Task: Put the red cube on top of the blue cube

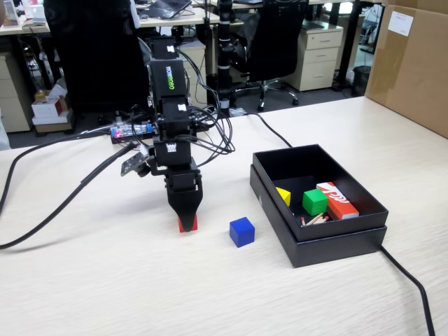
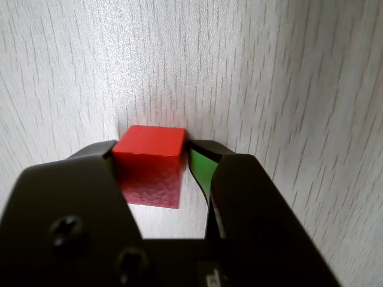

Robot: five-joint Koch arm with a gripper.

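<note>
Pale wood-grain tabletop [image 1: 105, 280], office chairs behind. From my wrist view the gripper [image 2: 152, 156] straddles the red cube [image 2: 149, 161], jaws clenched against its two side faces, one pad touching, the green-lined one touching or nearly so. It's a cube, so no long axis; it sits square between the jaws. I'd carry it right in the fixed view to the blue cube [image 1: 241, 231], near, beside the black box [image 1: 329, 245]

My pincer [image 2: 151, 156] has its jaws on either side of the red cube [image 2: 149, 161], touching it, on the pale wood-grain table [image 2: 269, 78].
</note>
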